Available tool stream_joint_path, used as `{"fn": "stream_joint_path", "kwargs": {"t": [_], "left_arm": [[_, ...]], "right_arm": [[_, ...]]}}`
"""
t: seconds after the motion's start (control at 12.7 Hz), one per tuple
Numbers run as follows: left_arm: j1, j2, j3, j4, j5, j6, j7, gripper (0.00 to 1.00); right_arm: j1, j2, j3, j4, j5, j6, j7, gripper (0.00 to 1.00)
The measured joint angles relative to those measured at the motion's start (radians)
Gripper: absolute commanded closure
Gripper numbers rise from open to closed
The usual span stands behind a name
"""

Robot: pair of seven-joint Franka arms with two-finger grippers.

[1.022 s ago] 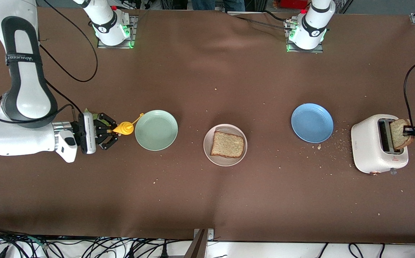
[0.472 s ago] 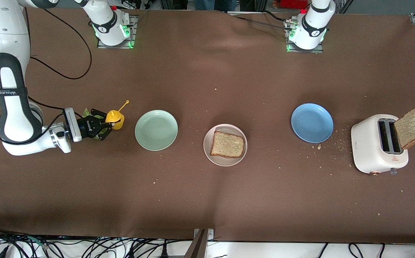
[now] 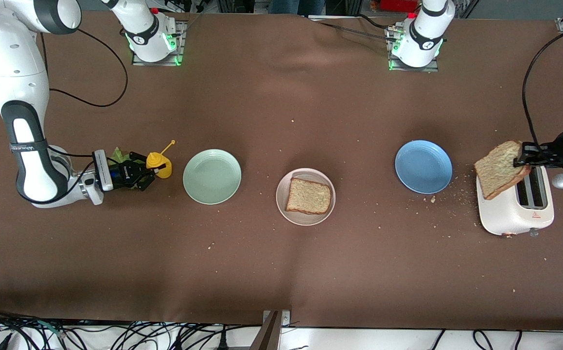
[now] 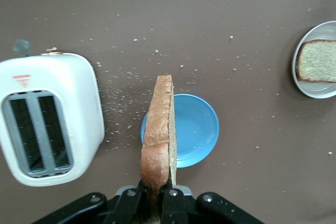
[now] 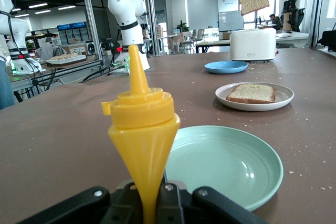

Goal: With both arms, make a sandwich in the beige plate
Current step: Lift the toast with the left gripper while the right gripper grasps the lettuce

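The beige plate sits mid-table with one brown bread slice flat on it; the wrist views show both, plate and slice. My left gripper is shut on a second bread slice, which hangs in the air over the white toaster. A green lettuce leaf lies by my right gripper. That gripper is shut on a yellow squeeze bottle.
An empty mint-green plate lies between the bottle and the beige plate. An empty blue plate lies between the beige plate and the toaster. Crumbs dot the brown cloth around the toaster.
My left gripper has lifted the slice out of the toaster and carried it toward the blue plate. My right gripper drew the bottle back from the mint-green plate and lowered it.
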Motion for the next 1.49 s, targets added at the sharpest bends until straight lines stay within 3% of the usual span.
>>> {"fn": "stream_joint_path", "kwargs": {"t": [0.16,0.24,0.31,0.63,0.86,1.26,1.49], "left_arm": [[-0.017,0.017,-0.025,-0.018,-0.059,0.000,-0.036,1.00],[-0.018,0.035,-0.054,-0.021,-0.068,0.001,-0.057,1.00],[-0.018,0.054,-0.083,-0.021,-0.069,0.002,-0.076,1.00],[-0.024,0.093,-0.107,-0.020,-0.069,0.009,-0.090,1.00],[-0.023,0.094,-0.106,-0.019,-0.069,0.009,-0.090,1.00],[-0.023,0.105,-0.106,-0.018,-0.069,0.009,-0.090,1.00],[-0.023,0.107,-0.106,-0.018,-0.069,0.009,-0.089,1.00]], "right_arm": [[-0.004,0.026,0.001,0.000,0.030,-0.014,-0.017,0.30],[-0.007,0.034,0.001,0.001,0.039,-0.016,-0.018,0.20],[-0.010,0.038,0.001,0.002,0.041,-0.017,-0.018,0.02],[-0.018,0.027,-0.038,0.042,0.025,-0.018,0.055,0.01],[-0.021,-0.034,-0.093,0.071,-0.046,-0.009,0.205,0.01],[-0.020,-0.197,-0.107,0.081,-0.330,0.181,0.619,0.01],[-0.015,-0.227,-0.105,0.038,-0.506,0.337,0.874,0.01]]}}
